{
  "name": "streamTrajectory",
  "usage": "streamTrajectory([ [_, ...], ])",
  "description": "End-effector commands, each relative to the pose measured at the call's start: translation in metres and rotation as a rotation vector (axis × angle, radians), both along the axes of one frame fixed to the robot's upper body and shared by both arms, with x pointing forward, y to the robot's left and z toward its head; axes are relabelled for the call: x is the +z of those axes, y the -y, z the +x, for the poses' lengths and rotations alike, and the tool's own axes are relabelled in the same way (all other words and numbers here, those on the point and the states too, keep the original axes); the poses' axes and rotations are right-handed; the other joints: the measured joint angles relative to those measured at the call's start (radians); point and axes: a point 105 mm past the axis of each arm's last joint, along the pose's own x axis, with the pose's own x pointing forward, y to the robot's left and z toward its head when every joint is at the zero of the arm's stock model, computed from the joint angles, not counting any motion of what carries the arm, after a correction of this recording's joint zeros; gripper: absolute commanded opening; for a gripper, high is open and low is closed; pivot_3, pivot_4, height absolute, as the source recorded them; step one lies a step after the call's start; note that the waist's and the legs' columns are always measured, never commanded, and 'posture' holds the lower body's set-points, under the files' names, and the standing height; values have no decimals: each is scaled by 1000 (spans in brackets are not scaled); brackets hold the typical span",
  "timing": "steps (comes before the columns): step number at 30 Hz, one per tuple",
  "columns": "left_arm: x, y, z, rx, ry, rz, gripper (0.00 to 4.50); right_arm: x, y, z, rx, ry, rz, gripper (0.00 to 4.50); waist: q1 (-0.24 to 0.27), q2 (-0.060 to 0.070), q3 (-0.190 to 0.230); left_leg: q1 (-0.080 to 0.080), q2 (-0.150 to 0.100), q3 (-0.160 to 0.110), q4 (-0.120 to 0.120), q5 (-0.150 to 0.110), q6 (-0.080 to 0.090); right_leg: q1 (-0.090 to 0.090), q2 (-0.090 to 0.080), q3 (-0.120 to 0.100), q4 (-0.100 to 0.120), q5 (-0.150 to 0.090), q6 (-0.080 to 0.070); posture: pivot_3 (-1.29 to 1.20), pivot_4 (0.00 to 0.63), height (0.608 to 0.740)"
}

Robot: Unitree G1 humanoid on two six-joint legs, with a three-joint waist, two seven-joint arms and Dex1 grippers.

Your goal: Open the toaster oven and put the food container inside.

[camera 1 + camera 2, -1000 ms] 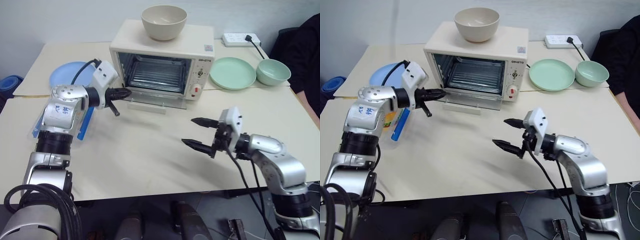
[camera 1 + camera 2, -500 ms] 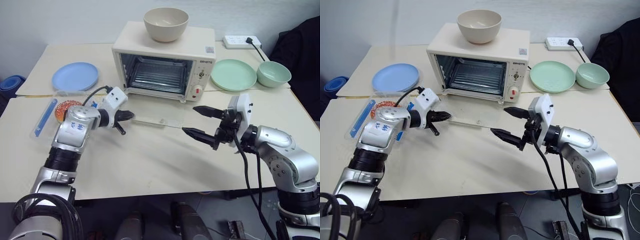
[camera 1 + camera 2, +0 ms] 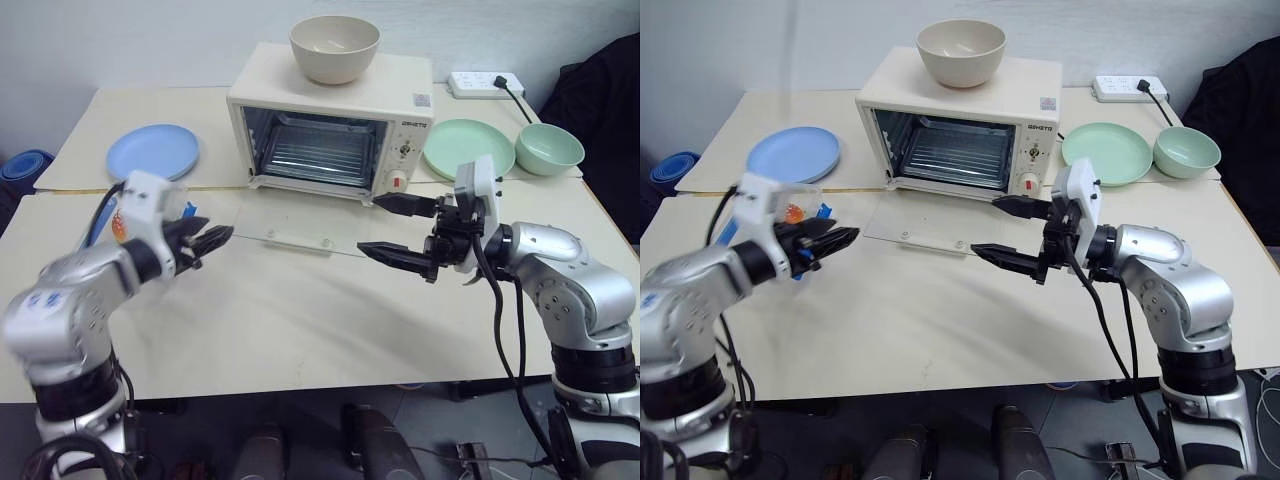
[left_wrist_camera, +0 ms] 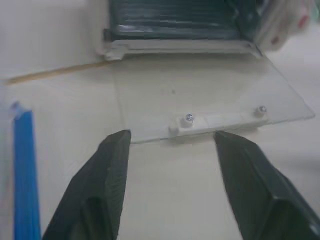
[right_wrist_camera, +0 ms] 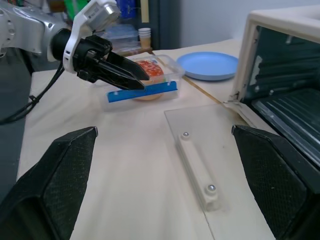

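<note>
Lying flat on the table (image 3: 300, 330), the oven (image 3: 330, 130) door (image 3: 300, 225) points toward the robot, long axis crosswise; both claws, left (image 3: 205, 243) and right (image 3: 385, 228), gape empty.

We are seeing a cream-white toaster oven (image 3: 330, 130) with a red-marked white knob (image 3: 398, 182) and clear glass door (image 3: 300, 225), a beige bowl (image 3: 334, 46), a round blue plate (image 3: 152, 151), a mint-green plate (image 3: 468, 148) and bowl (image 3: 547, 147), and blue clips on the clear food container (image 5: 142, 85).
</note>
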Motion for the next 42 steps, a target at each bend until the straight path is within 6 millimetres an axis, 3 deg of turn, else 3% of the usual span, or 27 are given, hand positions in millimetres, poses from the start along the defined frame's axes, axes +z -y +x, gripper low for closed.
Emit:
streamTrajectory([
  [1,4,-13,-29,148,45,-79,3814,9,-4,-3,75,-3,9,4500,1,0,0,0,0,-1,0,0,0,1,0,0,0,0,0,0,150,740],
  [4,-11,-34,-45,405,54,-161,4453,9,-10,0,106,16,-6,4500,0,0,0,1,-1,0,0,0,0,2,0,-1,-1,0,0,0,150,740],
  [8,-25,-49,-59,659,45,-306,4453,7,-15,5,118,26,-20,4500,1,-2,-1,1,0,0,0,0,-1,2,1,-1,-1,0,0,0,150,740],
  [16,-36,-78,-71,876,30,-443,4453,6,-19,10,129,22,-17,4500,-1,-3,-2,1,0,0,0,0,-2,2,6,-1,-1,0,0,0,150,740],
  [22,-37,-100,-56,945,-21,-499,4453,1,-20,6,109,12,-5,4500,-1,-3,-2,2,1,0,0,-1,-3,2,10,0,-1,0,0,0,150,740],
  [27,-32,-113,-30,933,-93,-527,4453,0,-18,1,66,11,18,4500,0,-3,-2,2,1,0,0,-1,-4,2,10,0,-2,0,0,0,150,740],
  [30,-40,-119,-22,969,-166,-545,4453,0,-15,-1,42,16,21,4500,0,-3,-2,2,1,0,0,-2,-4,2,9,0,-2,0,0,0,150,740],
  [35,-45,-125,-18,1013,-222,-550,3374,0,-9,-1,-9,14,38,4500,-1,-4,-2,2,1,0,-1,-2,-4,1,2,-1,-2,0,0,0,150,740],
  [42,-43,-134,-14,1072,-263,-575,1315,1,-8,-2,-23,15,48,4500,-1,-4,-2,2,1,0,-1,-2,-5,1,1,-2,-2,0,0,0,150,740],
])
